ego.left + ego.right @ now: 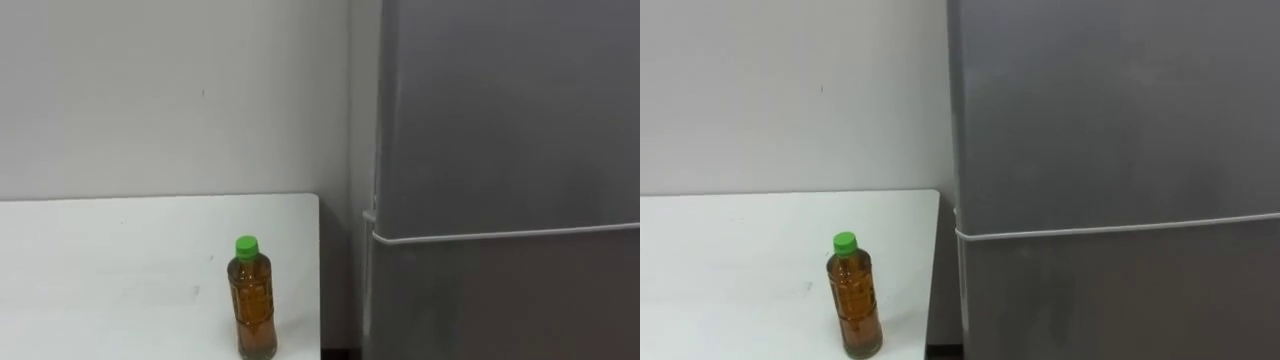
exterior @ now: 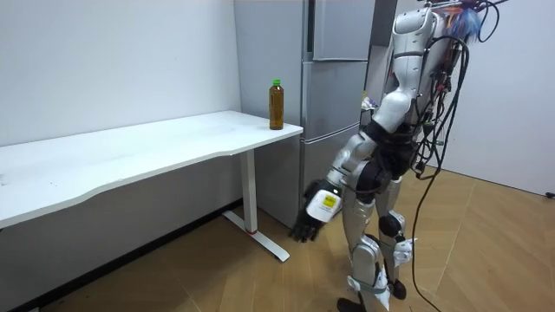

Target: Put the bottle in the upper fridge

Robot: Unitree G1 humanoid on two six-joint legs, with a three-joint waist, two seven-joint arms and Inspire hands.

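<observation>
A clear bottle (image 1: 252, 298) of brown drink with a green cap stands upright on the white table (image 1: 120, 270), close to its right end, and appears in the room view as the bottle (image 2: 276, 104). Right of the table is the grey fridge (image 1: 500, 150), both doors closed, with a pale seam between the upper door (image 2: 342, 30) and the lower one. In the room view I stand upright facing the fridge. My left hand (image 2: 312, 212) hangs low beside my leg with relaxed fingers and nothing in it, well away from the bottle.
A plain white wall (image 1: 170, 90) runs behind the table. A narrow gap (image 1: 340, 280) separates the table's end from the fridge. The table's white leg and foot (image 2: 256, 230) stand on the wood floor left of me.
</observation>
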